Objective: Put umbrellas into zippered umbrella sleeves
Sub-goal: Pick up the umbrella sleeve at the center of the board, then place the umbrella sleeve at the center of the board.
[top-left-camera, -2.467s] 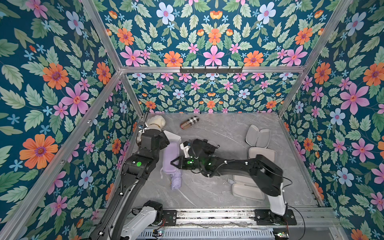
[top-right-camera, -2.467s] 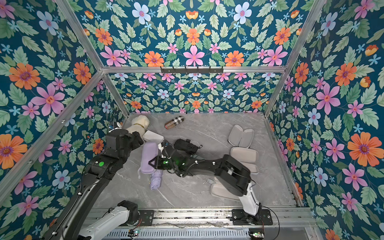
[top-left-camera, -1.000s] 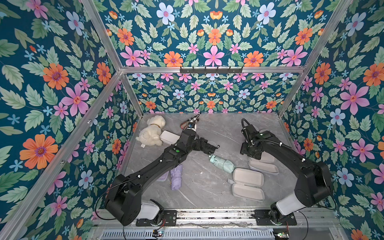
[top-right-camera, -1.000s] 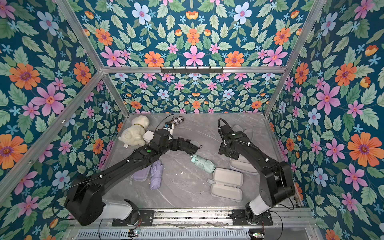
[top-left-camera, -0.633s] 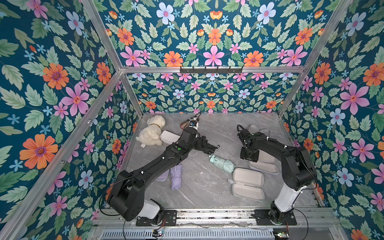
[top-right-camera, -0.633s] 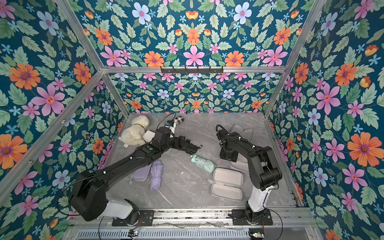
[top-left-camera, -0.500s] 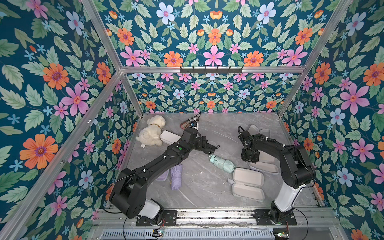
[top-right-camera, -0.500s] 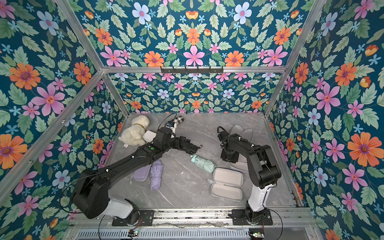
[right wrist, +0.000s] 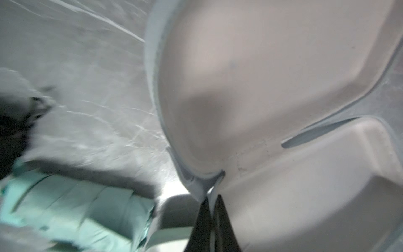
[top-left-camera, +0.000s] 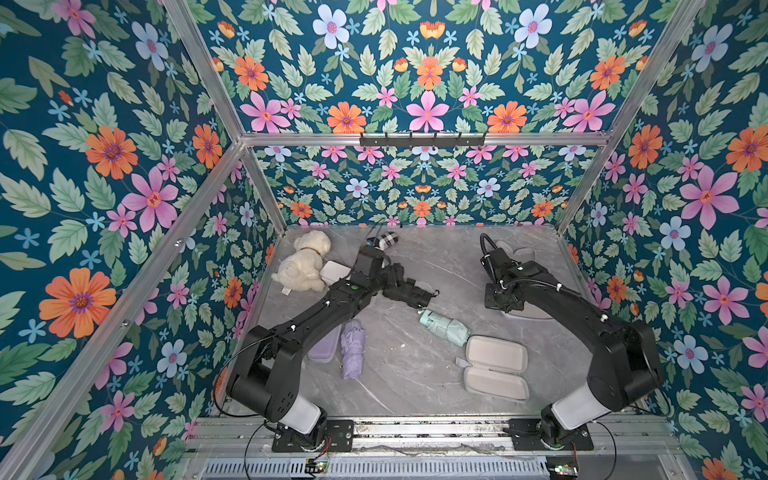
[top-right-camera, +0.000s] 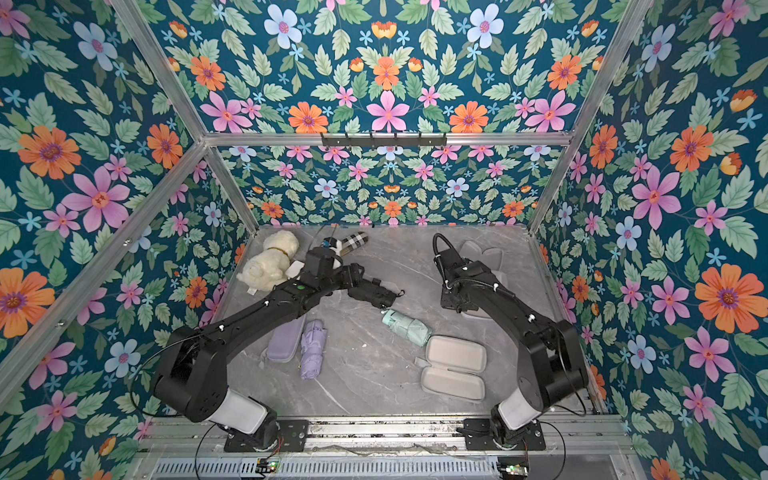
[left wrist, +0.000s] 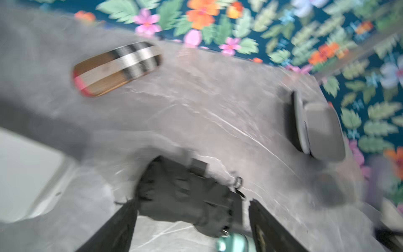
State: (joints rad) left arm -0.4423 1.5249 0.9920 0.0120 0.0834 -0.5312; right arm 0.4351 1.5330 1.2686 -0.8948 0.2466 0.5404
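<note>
Grey marble table, flowered walls left, far and right, open only at the near rail. Left arm reaches from near-left to mid-table. Right arm bends in from near-right to right-centre. Sleeves: an open grey-lined sleeve lies near-centre. A pale grey sleeve is spread open under the right wrist. A dark-backed sleeve lies open at the far right by the back wall. The lavender sleeve is shut at near-left, partly under the left arm. The lavender umbrella lies just beside it, long axis near-to-far. The mint umbrella lies slantwise from far-left to near-right, its near end close by the grey-lined sleeve. The black umbrella is at mid-table, long axis roughly left-right, below the spread fingers of the left gripper. They do not press it yet. The right gripper is closed to a pinch, seemingly on the pale grey sleeve's thin rim where its halves meet. Likely crux: the dark-backed sleeve lies far-right of the left claw and well apart, with the right wrist close by it. The left arm is the nearer. Bare marble on the far side gives room. The mint umbrella's tip sits just beside the black one and may drag. A plush toy, a white box and a plaid capsule crowd the far-left.
</note>
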